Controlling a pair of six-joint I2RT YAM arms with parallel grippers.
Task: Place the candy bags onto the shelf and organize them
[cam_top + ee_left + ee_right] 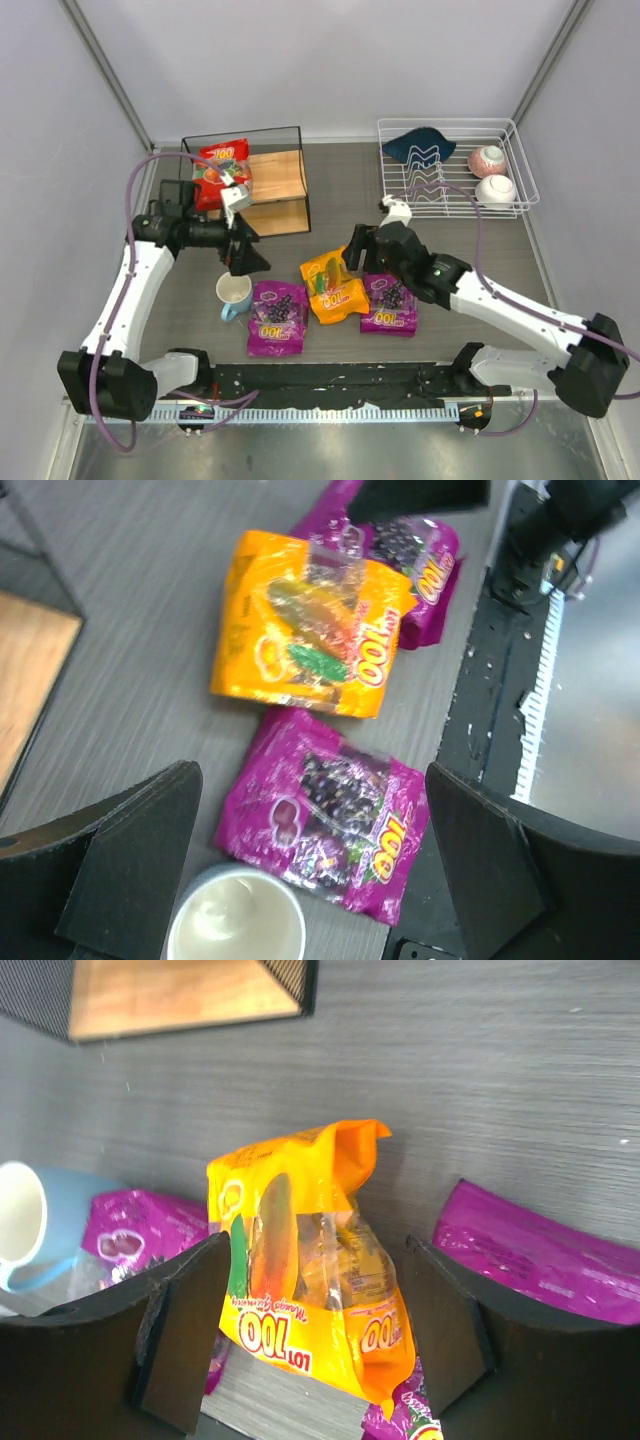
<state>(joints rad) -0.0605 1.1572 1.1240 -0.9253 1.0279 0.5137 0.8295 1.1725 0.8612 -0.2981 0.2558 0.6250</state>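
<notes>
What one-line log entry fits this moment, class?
left end effector open above purple candy bag | right end effector open above orange candy bag | red candy bag on shelf | second purple candy bag on table

top: overhead, whole table (pixel 340 190) | left wrist: close, looking down | right wrist: close, low | shared: orange bag (pixel 335 287)

- Catching glare on the glossy, crinkled plastic of the orange candy bag (pixel 310 1270) and the purple candy bag (pixel 320 825).
- Showing matt light wood and thin black wire in the shelf (pixel 280 175), upper left.
- Showing white coated wire in the dish rack (pixel 430 195), upper right.
- Showing a matt, fine-grained dark finish on the table (pixel 340 190).
</notes>
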